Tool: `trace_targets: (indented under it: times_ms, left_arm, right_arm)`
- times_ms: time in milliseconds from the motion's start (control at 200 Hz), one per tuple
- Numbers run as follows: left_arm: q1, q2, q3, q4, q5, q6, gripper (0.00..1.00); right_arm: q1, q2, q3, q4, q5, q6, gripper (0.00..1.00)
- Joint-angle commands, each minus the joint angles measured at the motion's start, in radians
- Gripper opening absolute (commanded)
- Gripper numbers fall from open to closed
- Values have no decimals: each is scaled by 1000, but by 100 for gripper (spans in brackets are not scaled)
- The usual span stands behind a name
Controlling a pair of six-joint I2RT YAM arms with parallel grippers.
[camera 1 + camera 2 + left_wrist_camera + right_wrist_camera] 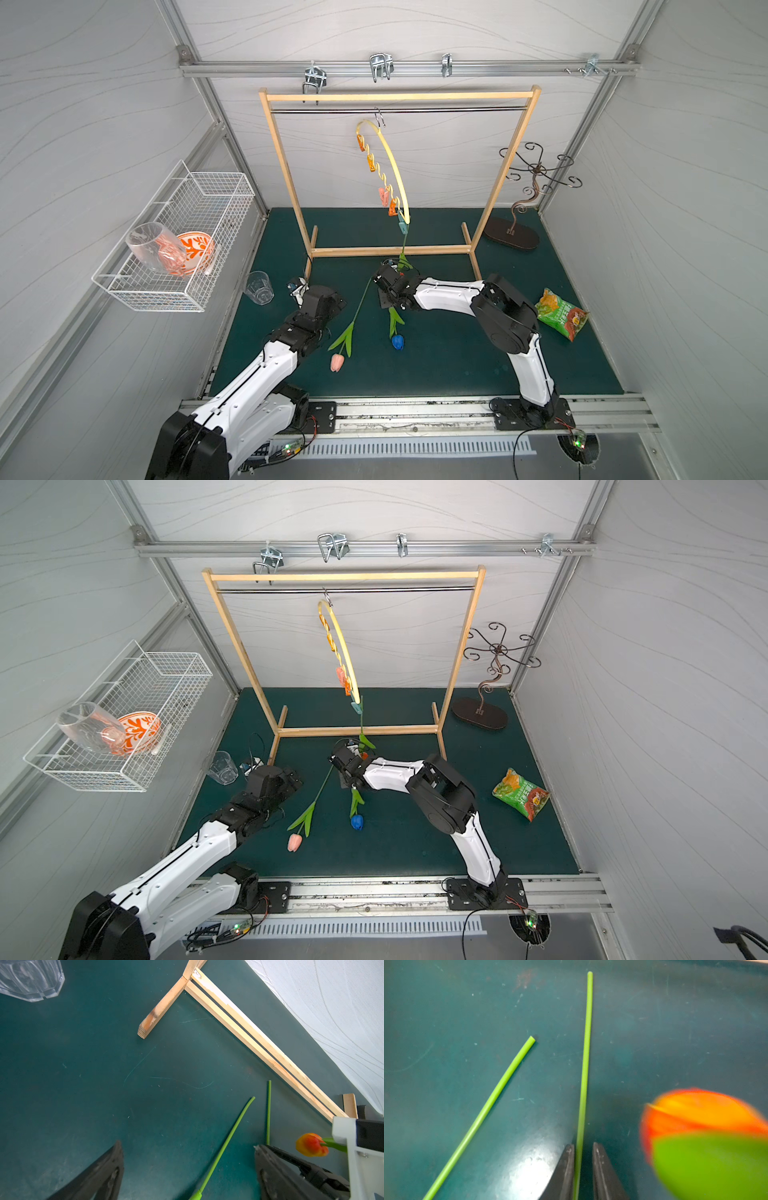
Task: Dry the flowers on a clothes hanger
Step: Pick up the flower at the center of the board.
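The clothes hanger (390, 162) hangs edge-on from the rack's metal rod. Its lowest teal clothespin (402, 226) holds the stem of the orange flower (311, 1145), which dangles head down beside my right wrist. The blue flower (397, 341) and the pink flower (337, 362) lie on the green mat. My right gripper (583, 1145) is low over the mat with its jaws narrowed round the blue flower's stem (585, 1064). The stem touches one finger and a thin gap shows at the other. My left gripper (188, 1145) stands wide open over the pink flower's stem (224, 1145).
The wooden rack (399, 97) stands at the back, its foot bar (259, 1043) near both stems. A glass tumbler (258, 287) sits at the left and a snack bag (561, 313) at the right. A metal stand (536, 170) is at the back right. A wire basket (183, 232) hangs on the left wall.
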Motion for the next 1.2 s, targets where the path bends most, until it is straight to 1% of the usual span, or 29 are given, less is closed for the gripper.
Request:
trace_targets:
  times_ms: [0, 115, 285, 515, 655, 810, 845, 925, 990, 1085, 1195]
  left_arm:
    - [4, 3, 5, 48, 6, 9, 99]
    - [4, 4, 6, 49, 7, 11, 98]
    - [3, 1, 6, 48, 12, 13, 98]
    - [4, 1, 4, 49, 12, 12, 98]
    - [4, -1, 4, 48, 14, 12, 98]
    - [4, -4, 2, 49, 15, 11, 98]
    - [4, -5, 2, 50, 16, 11, 98]
    - [4, -8, 4, 51, 19, 19, 98]
    - [4, -14, 3, 51, 21, 27, 98]
    - [4, -27, -4, 65, 30, 43, 98]
    - [3, -53, -27, 105, 58, 63, 98]
  right_arm:
    - [9, 14, -31, -13, -6, 8, 17]
    - [17, -9, -40, -14, 0, 10, 15]
    - [29, 11, -34, -23, 20, 14, 18]
    - [51, 24, -36, -54, 72, 37, 17]
    - [70, -26, -75, -44, 107, 48, 6]
    - [91, -111, -124, -28, 128, 39, 0]
    - [95, -136, -139, -10, 126, 31, 0]
    - [98, -204, -182, 50, 96, 4, 0]
    - [100, -262, -215, 107, 48, -29, 0]
    - [106, -348, -260, 198, -62, -83, 0]
    - [116, -426, -285, 257, -187, -109, 0]
